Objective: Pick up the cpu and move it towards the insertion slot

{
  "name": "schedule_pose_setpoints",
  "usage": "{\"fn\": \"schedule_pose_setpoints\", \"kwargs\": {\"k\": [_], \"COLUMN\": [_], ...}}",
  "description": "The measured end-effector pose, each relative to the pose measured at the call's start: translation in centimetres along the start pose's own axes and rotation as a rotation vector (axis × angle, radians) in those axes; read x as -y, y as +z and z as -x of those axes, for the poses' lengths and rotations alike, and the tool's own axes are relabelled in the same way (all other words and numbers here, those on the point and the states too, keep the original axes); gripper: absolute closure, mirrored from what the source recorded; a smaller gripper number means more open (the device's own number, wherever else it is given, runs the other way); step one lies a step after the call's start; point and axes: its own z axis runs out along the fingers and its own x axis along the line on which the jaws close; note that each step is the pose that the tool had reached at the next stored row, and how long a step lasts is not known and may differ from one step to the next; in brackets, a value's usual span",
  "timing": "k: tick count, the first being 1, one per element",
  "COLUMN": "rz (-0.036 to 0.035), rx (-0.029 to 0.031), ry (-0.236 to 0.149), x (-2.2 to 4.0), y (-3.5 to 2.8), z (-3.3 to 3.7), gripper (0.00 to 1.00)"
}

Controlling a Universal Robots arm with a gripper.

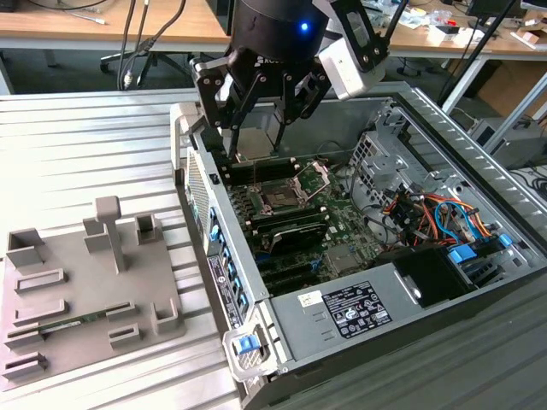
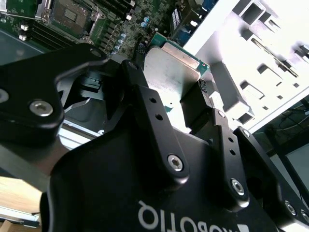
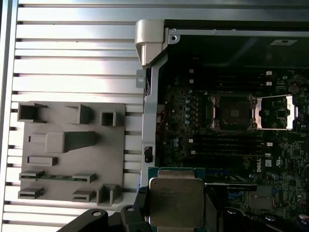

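Partly hidden, cpu sits clamped in closed claw; insertion slot well apart.

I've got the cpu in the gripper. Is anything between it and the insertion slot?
Nothing visible. The gripper holds the cpu over the motherboard. The insertion slot has its metal frame hinged open, leaving the dark centre bare.

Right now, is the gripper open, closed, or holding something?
Gripper: closed, holding the cpu.
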Motion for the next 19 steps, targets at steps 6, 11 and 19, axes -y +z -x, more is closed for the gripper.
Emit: {"fn": "schedule_pose_setpoints", "kwargs": {"k": [6,11,19], "rz": [0.0000,0.0000,0.0000], "rx": [0.0000,0.0000,0.0000], "ry": [0.000,0.000,0.000], "x": [0.03,0.05,0.08], "y": [0.00,0.00,-0.01], "z": [0.72,1.20,2.06], "gripper": [0.45,0.45,0.45]}}
